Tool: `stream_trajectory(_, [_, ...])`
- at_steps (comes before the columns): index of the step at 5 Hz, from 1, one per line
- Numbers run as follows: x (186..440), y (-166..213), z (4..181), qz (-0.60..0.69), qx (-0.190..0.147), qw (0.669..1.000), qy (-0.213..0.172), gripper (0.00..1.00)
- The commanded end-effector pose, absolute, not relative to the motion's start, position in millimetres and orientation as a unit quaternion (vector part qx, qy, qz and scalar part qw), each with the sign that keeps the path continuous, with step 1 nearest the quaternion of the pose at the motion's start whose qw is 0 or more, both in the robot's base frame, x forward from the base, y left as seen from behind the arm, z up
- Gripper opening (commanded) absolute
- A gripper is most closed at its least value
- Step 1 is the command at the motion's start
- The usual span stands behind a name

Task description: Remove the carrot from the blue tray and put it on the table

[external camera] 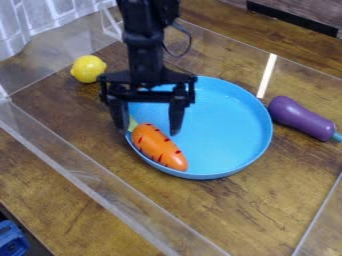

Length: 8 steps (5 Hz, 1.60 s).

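Now the reach is under way: the gripper (148, 118) hangs with jaws wide over the carrot (160, 146) in the tray (230, 125), so next it should lower and close.

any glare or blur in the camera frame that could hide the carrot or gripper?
Camera view: white glare streak on the acrylic wall right of the blue tray; carrot sharp, its green top partly hidden by the gripper; open gripper slightly soft, fingers readable; the table shows mild sheen.
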State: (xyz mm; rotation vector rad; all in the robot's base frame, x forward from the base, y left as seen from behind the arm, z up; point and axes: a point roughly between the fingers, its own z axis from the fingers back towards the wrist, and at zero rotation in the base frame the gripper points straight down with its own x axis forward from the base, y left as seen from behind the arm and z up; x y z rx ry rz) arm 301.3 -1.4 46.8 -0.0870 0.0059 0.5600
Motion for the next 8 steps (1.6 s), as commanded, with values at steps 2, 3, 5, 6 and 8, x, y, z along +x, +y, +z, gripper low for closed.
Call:
stream_trajectory(2, [301, -8, 28.7, 0.243, -0.046, 0.969, -0.022, 1.00])
stream_trajectory(3, [298, -8, 25.2, 0.226, -0.046, 0.973, -0.022, 1.00])
stream_trajectory(5, [293, -4, 20.8, 0.225, -0.043, 0.973, -0.024, 1.00])
stream_trajectory(6, [289, -13, 24.2, 0.216, -0.041, 0.975, -0.025, 1.00])
stream_trajectory(8, [292, -13, 25.3, 0.184, -0.039, 0.982, -0.026, 1.00])
